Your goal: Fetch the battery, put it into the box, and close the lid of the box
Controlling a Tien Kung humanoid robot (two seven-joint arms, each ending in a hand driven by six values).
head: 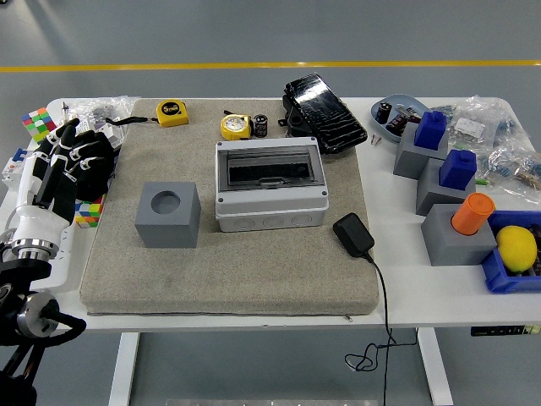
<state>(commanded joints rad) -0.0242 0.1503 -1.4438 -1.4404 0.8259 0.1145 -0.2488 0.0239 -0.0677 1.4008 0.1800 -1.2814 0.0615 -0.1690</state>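
Note:
The battery (260, 125), a small black cylinder, stands at the mat's far edge next to a yellow tape measure (236, 127). The grey box (270, 207) sits in the middle of the mat (237, 271); its top panel shows a dark slot, and I cannot tell whether the lid is open. My left hand (66, 154) is at the table's left edge, over a white power strip, with its fingers half-curled and holding nothing. It is far left of the battery and the box. My right arm is out of view.
A grey cube with a round hole (167, 214) stands left of the box. A black charger (353, 235) and its cable lie to the right. A black pouch (324, 112), a second tape measure (172, 112), a colour cube (38, 123) and grey blocks (456, 228) surround the mat.

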